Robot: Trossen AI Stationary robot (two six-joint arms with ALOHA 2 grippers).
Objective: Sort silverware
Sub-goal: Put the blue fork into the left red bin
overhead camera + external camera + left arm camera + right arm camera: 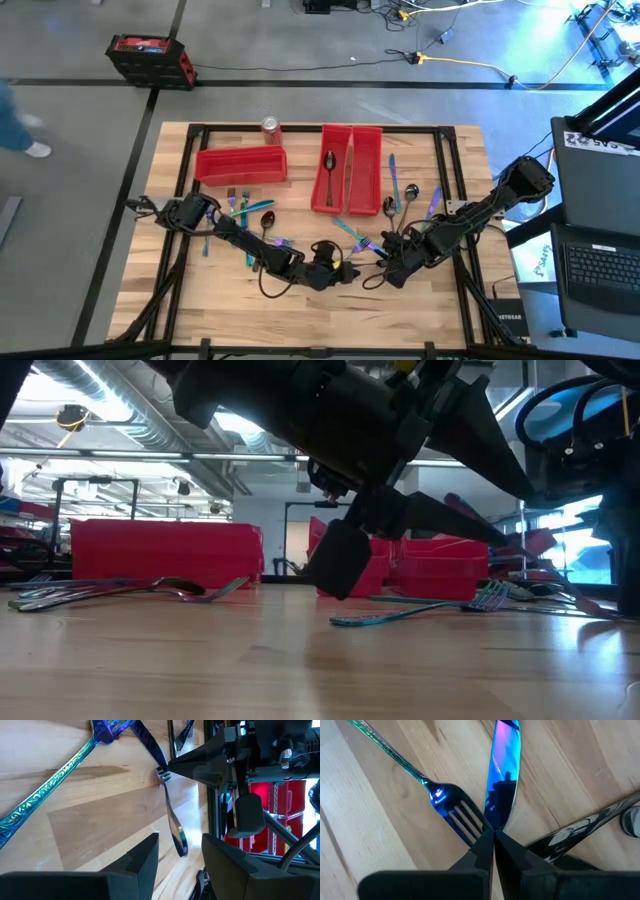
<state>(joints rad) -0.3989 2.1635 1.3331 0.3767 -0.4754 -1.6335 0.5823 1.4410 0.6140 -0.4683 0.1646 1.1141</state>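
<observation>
Both arms crowd the near middle of the worktop (300,310), their grippers almost nose to nose over a small tangle of silverware (352,236). The right gripper (493,836) has its jaws pressed fully together, tips down on the wood right where the knife (504,767) and the fork (455,812) meet; whether the knife tip is actually pinched between them cannot be told from here. The left gripper (180,851) has its jaws partly apart with nothing between them, and a slim dark utensil (172,822) lies just ahead of that gap, one end at the other arm's tips. Other pieces stay scattered near the red bins (347,168), one of which already holds a spoon (329,161). The main risk is contact between the two arms — they are so close that any sideways move could knock one into the other. Shut tips dragging over the wood may also just push the knife and fork along together, or flick one off, and a thin flat piece lying flush on the wood could slip a grip.
</observation>
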